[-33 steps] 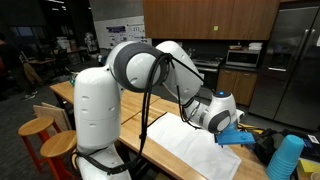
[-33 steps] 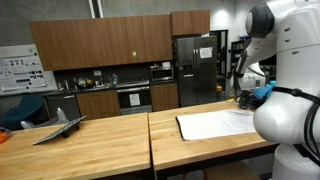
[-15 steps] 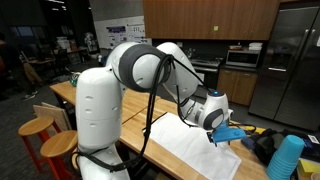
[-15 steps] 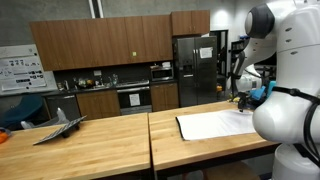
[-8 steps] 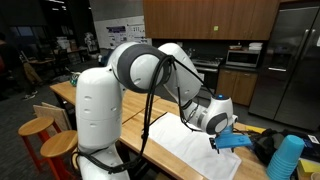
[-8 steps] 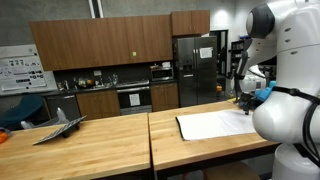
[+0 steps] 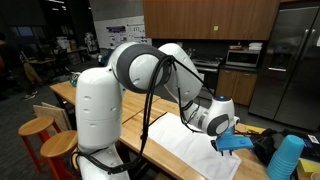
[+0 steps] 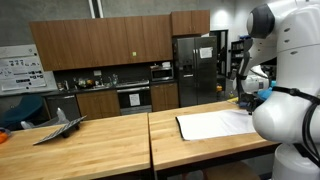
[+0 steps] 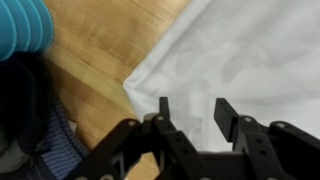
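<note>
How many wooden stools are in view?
2. One stool at the lower left edge in an exterior view, a second stool just beyond it; the robot may hide more.

In an exterior view, a white arm (image 7: 140, 68) is seen bent low over a wooden counter (image 7: 133, 125), with its blue-clad jaws held just above one end of a white cloth (image 7: 185, 150) spread there. A blue cylindrical object (image 7: 287, 157) is shown nearby, and two wooden stools (image 7: 40, 127) are set beside the base.

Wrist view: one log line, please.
gripper open | over white fabric cloth near its corner | light wooden table | blue ribbed cup beyond corner
</note>
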You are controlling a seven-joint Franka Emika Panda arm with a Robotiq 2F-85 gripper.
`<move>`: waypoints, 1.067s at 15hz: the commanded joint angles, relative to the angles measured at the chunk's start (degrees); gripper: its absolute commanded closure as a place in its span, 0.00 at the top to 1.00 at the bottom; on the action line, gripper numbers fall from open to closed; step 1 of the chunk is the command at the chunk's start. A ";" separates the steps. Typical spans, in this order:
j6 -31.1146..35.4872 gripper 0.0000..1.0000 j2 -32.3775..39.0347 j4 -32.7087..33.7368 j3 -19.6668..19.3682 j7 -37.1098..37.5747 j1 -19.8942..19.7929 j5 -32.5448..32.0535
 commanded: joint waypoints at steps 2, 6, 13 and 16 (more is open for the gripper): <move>-0.73 0.11 -0.76 -0.61 0.67 -0.20 -0.03 0.09; -0.86 0.00 -0.64 -1.36 1.53 -0.67 -0.31 1.64; -1.27 0.00 -1.86 -4.10 2.44 -0.52 0.13 2.52; -0.74 0.00 -1.59 -4.55 2.15 0.08 0.19 1.81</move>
